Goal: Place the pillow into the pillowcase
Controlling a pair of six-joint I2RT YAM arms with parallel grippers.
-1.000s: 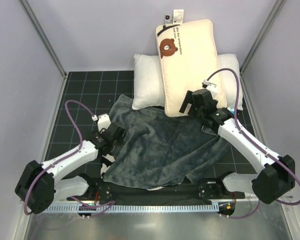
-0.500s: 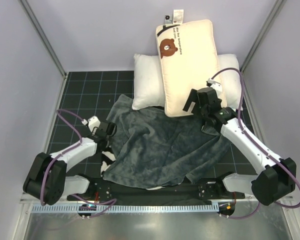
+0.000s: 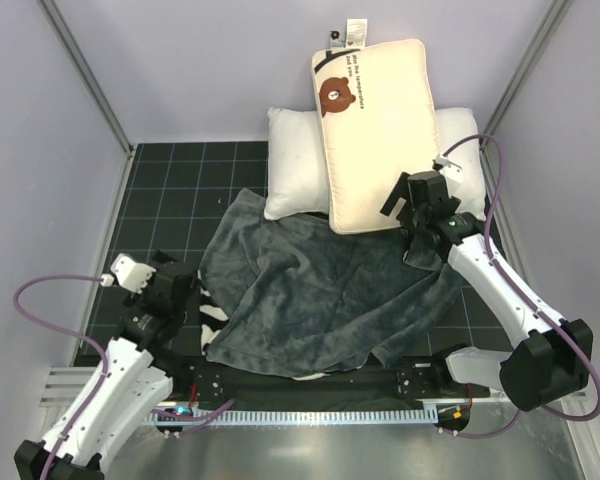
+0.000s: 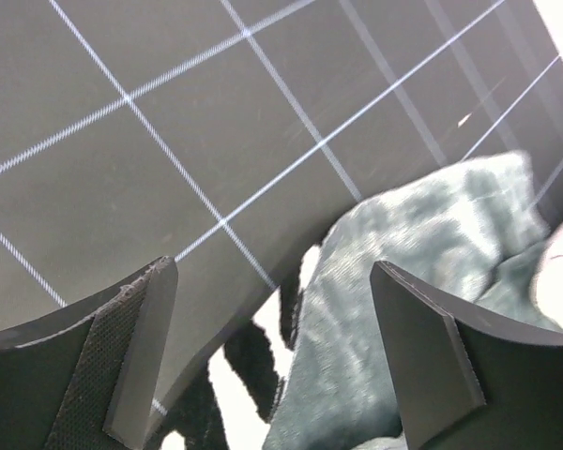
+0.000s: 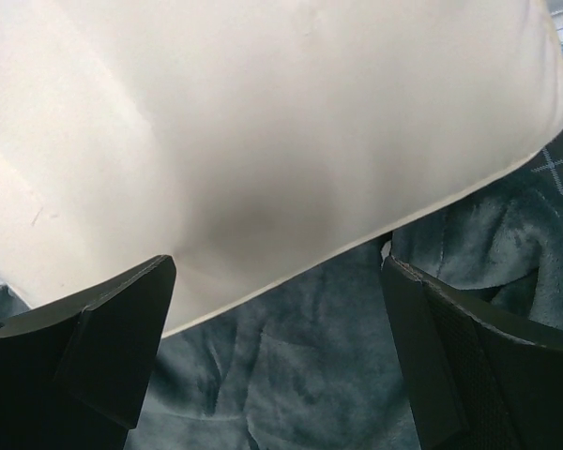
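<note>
The cream pillow [image 3: 375, 130] with the bear face leans up against the back wall, its near end resting on the pillowcase. The pillowcase [image 3: 320, 300] lies crumpled on the mat, dark grey side up, with zebra stripes showing at its left edge. My right gripper [image 3: 402, 208] is open at the pillow's near right corner. In the right wrist view my right gripper [image 5: 277, 347] hovers over the pillow's [image 5: 263, 122] lower edge and the grey pillowcase [image 5: 310, 375]. My left gripper [image 3: 187, 298] is open and empty beside the pillowcase's left edge. In the left wrist view my left gripper [image 4: 277, 356] frames that striped edge [image 4: 394, 244].
A plain white pillow [image 3: 295, 175] lies behind the pillowcase, under the cream pillow. The black gridded mat [image 3: 160, 200] covers the floor. Grey walls close in on three sides. A metal rail [image 3: 310, 415] runs along the near edge.
My left arm has drawn back toward the near left, away from the pillowcase's left edge. My right gripper has shifted a little to the right along the pillow's near end.
</note>
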